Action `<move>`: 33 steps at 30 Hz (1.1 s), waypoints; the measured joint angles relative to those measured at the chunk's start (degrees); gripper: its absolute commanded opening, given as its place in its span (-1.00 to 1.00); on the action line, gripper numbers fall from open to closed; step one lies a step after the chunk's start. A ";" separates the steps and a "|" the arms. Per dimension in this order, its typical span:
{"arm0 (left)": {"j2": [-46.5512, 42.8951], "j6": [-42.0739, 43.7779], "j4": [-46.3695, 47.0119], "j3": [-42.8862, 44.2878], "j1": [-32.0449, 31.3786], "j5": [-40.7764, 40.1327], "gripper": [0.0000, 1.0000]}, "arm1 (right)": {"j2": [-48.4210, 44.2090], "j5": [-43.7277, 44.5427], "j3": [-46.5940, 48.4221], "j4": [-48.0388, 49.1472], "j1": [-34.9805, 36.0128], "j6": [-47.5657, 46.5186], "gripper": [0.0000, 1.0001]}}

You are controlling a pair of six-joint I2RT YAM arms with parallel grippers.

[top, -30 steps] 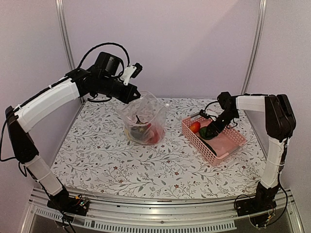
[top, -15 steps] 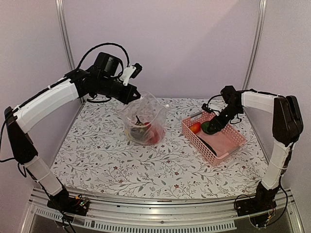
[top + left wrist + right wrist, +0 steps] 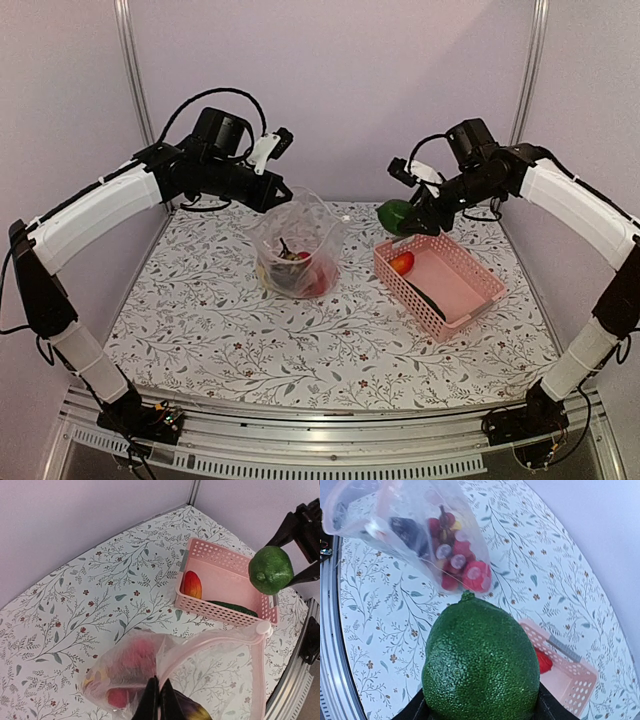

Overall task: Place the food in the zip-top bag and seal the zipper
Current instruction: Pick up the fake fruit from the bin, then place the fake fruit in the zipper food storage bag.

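My right pincer (image 3: 411, 217) is clamped on the green fruit (image 3: 397, 214), my left pincer (image 3: 283, 201) pinches the zip-top bag (image 3: 300, 245) rim; best to centre over the mouth before release.

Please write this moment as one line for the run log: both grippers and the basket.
left gripper: shut on zip-top bag rim | right gripper: holds green fruit in the air | pink basket: red fruit, cucumber
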 measured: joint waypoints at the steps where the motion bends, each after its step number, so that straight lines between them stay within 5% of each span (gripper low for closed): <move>1: 0.00 -0.09 0.00 0.00 0.00 0.11 -1.00 | -0.44 -0.28 1.86 -0.39 2.14 -0.37 -0.05; 12: 0.00 -1.18 0.35 0.00 0.00 0.22 -1.00 | 1.09 -1.07 19.39 -2.58 16.92 -4.83 -0.01; 33: -1.95 -1.42 1.05 -1.90 0.00 1.03 -1.00 | 15.52 12.11 22.12 5.79 27.08 -7.06 0.24</move>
